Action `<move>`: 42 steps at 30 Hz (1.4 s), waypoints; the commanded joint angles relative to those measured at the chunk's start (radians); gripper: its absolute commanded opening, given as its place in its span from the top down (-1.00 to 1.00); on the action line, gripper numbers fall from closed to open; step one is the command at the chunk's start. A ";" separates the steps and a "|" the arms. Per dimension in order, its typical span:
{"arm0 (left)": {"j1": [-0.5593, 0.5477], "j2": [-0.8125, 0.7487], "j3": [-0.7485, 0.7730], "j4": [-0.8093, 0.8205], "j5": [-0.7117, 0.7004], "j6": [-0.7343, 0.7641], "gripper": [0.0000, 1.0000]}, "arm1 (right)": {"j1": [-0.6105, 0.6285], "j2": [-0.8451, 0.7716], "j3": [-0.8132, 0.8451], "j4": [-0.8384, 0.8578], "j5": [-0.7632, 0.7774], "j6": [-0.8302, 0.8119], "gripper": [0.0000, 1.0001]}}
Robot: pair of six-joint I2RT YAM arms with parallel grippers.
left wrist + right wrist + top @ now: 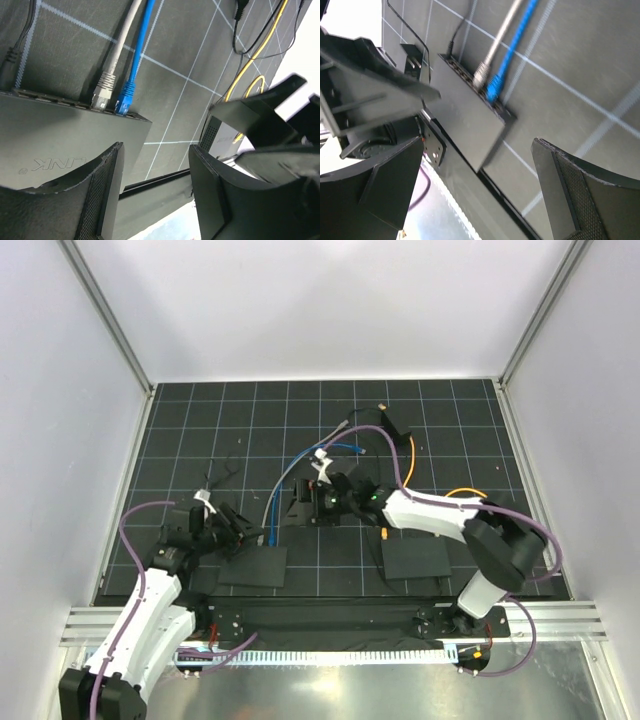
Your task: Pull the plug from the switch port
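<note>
Mat: black gridded mat (200, 420) covers the floor between white walls.
Left arm: comes up from the near-left corner. The left gripper (238, 527) is over the mat, just far of a flat black slab (253, 567).
Right arm: bends from near right toward centre. The right gripper (328, 502) is just right of the blue and grey cables; contact unclear.
Second slab (415, 557): near right, under the right forearm.
Blue cable (285, 480): arcs from centre to the left slab's far edge, grey cable (268, 505) beside it.
Orange cable (411, 455): right of centre, loops beyond the right arm.
</note>
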 commanded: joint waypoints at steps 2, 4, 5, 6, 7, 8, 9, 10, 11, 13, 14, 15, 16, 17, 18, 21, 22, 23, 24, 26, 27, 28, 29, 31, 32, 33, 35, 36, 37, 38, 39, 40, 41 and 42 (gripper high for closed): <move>0.006 -0.025 -0.029 -0.005 0.025 -0.022 -0.15 | 0.005 0.089 0.101 0.084 -0.048 -0.029 -0.95; 0.006 -0.030 -0.029 -0.013 0.025 -0.019 -0.10 | 0.005 0.134 0.118 0.097 -0.076 -0.027 -0.92; 0.006 -0.031 -0.027 -0.017 0.022 -0.018 -0.10 | 0.005 0.146 0.121 0.102 -0.084 -0.027 -0.89; 0.006 -0.031 -0.024 -0.028 0.012 -0.015 -0.10 | 0.005 0.158 0.123 0.119 -0.093 -0.023 -0.87; 0.006 -0.028 -0.020 -0.048 0.005 -0.011 -0.09 | 0.005 0.183 0.124 0.125 -0.099 -0.021 -0.86; 0.008 -0.030 -0.015 -0.060 -0.004 -0.011 -0.08 | 0.005 0.194 0.126 0.131 -0.111 -0.021 -0.82; 0.006 -0.027 -0.010 -0.082 -0.040 -0.011 -0.04 | 0.005 0.204 0.126 0.143 -0.117 -0.020 -0.76; 0.006 -0.016 -0.001 -0.124 -0.053 -0.013 -0.02 | 0.005 0.224 0.127 0.152 -0.125 -0.017 -0.71; 0.006 -0.011 0.000 -0.135 -0.055 -0.013 0.04 | 0.005 0.240 0.129 0.165 -0.136 -0.015 -0.66; 0.006 0.009 -0.003 -0.163 -0.065 -0.022 0.24 | 0.005 0.260 0.132 0.194 -0.165 -0.011 -0.49; 0.006 0.016 -0.007 -0.166 -0.064 -0.025 0.26 | 0.005 0.283 0.134 0.199 -0.174 -0.009 -0.43; 0.006 0.024 -0.013 -0.168 -0.064 -0.031 0.21 | 0.005 0.292 0.137 0.209 -0.185 -0.011 -0.40; 0.006 0.041 -0.015 -0.171 -0.073 -0.040 0.21 | 0.005 0.301 0.138 0.215 -0.190 -0.014 -0.38; 0.006 0.049 -0.023 -0.174 -0.074 -0.045 0.21 | 0.005 0.312 0.140 0.220 -0.190 -0.014 -0.37; 0.008 0.055 -0.023 -0.171 -0.075 -0.045 0.28 | 0.005 0.320 0.141 0.228 -0.191 -0.017 -0.36; 0.008 0.073 -0.023 -0.177 -0.088 -0.038 0.40 | 0.005 0.347 0.153 0.234 -0.185 -0.015 -0.34; 0.006 0.072 -0.024 -0.177 -0.093 -0.036 0.41 | 0.005 0.355 0.158 0.240 -0.190 -0.008 -0.30; 0.006 0.070 -0.026 -0.180 -0.094 -0.036 0.45 | 0.005 0.372 0.160 0.258 -0.194 -0.001 -0.24; 0.006 0.069 -0.026 -0.180 -0.094 -0.037 0.47 | 0.005 0.381 0.158 0.272 -0.199 0.009 -0.21; 0.006 0.061 -0.029 -0.182 -0.091 -0.039 0.50 | 0.005 0.398 0.152 0.319 -0.209 0.037 -0.19; 0.006 0.058 -0.029 -0.185 -0.091 -0.038 0.51 | 0.005 0.405 0.146 0.333 -0.213 0.046 -0.18; 0.006 0.056 -0.027 -0.188 -0.093 -0.037 0.52 | 0.005 0.410 0.147 0.343 -0.219 0.052 -0.17; 0.006 0.053 -0.029 -0.191 -0.097 -0.036 0.52 | 0.005 0.416 0.147 0.358 -0.220 0.064 -0.13; 0.006 0.052 -0.029 -0.195 -0.099 -0.034 0.52 | 0.005 0.436 0.152 0.372 -0.231 0.075 -0.07; 0.006 0.053 -0.030 -0.195 -0.099 -0.036 0.52 | 0.007 0.445 0.153 0.383 -0.234 0.081 -0.01; 0.006 0.053 -0.033 -0.195 -0.101 -0.037 0.52 | 0.007 0.461 0.157 0.389 -0.240 0.092 0.03; 0.006 0.056 -0.032 -0.198 -0.107 -0.042 0.52 | 0.007 0.471 0.157 0.409 -0.254 0.104 0.26; 0.006 0.062 -0.033 -0.214 -0.122 -0.060 0.52 | 0.007 0.473 0.152 0.412 -0.256 0.111 0.27; 0.006 0.064 -0.033 -0.220 -0.127 -0.067 0.55 | 0.007 0.473 0.146 0.418 -0.254 0.112 0.27; 0.008 0.066 -0.038 -0.217 -0.125 -0.073 0.62 | 0.007 0.471 0.137 0.424 -0.251 0.111 0.27; 0.006 0.070 -0.043 -0.215 -0.119 -0.080 0.63 | 0.007 0.468 0.134 0.424 -0.248 0.111 0.27; 0.006 0.072 -0.044 -0.212 -0.114 -0.091 0.65 | 0.007 0.468 0.131 0.423 -0.248 0.111 0.27; 0.006 0.073 -0.052 -0.203 -0.110 -0.096 0.68 | 0.008 0.471 0.129 0.427 -0.248 0.111 0.27; 0.006 0.075 -0.056 -0.200 -0.104 -0.097 0.70 | 0.010 0.473 0.130 0.429 -0.254 0.111 0.27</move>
